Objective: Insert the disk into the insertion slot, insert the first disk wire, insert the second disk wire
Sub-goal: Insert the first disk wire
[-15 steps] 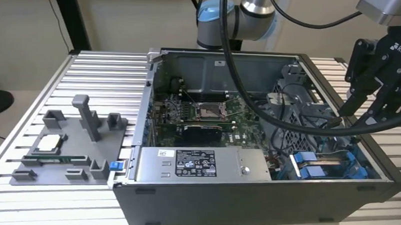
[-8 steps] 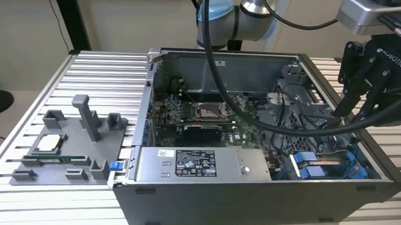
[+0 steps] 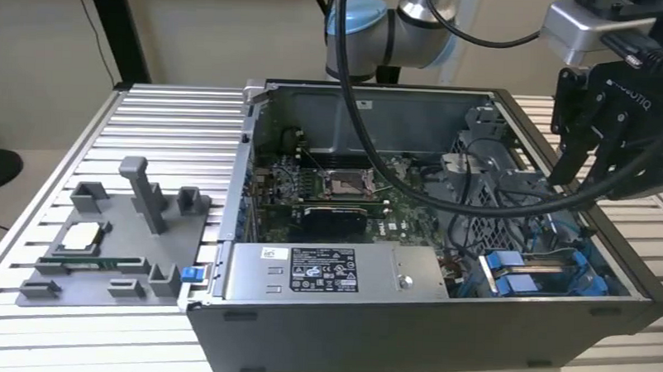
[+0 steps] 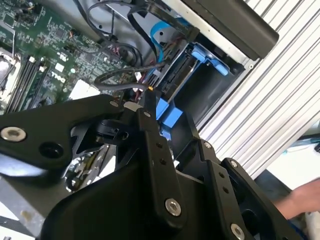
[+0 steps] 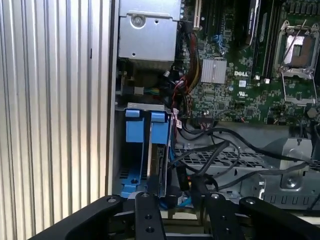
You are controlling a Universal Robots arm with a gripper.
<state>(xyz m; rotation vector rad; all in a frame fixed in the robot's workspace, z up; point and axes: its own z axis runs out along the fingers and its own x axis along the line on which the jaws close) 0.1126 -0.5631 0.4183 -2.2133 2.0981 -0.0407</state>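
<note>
Overhead, the tool point(image 3: 580, 185) hangs above the end of the open computer case point(image 3: 415, 338) that lies toward the exterior view's right. Its black fingers point(image 3: 560, 153) are spread apart and nothing is gripped between them; in both wrist views the two finger bars stand parted, with the case interior showing through the gap point(image 5: 180, 198) point(image 4: 172, 127).

Beneath the tool is the insertion slot point(image 3: 513, 283) with its bright blue rails, set in the corner of the case next to the grey power-supply box point(image 3: 328, 273). The disk point(image 5: 156, 165) stands on edge inside the slot point(image 5: 132, 131), framed by its blue carrier.

Black wires point(image 5: 220, 145) trail across the grey perforated cage point(image 5: 225, 160) and pass close beside the disk; whether any is plugged in cannot be told. The motherboard point(image 3: 343, 186) covers the case floor. The case rests on a ribbed aluminium desk point(image 3: 168, 122), and a grey fixture point(image 3: 120, 245) sits on the desk toward the exterior view's left.
</note>
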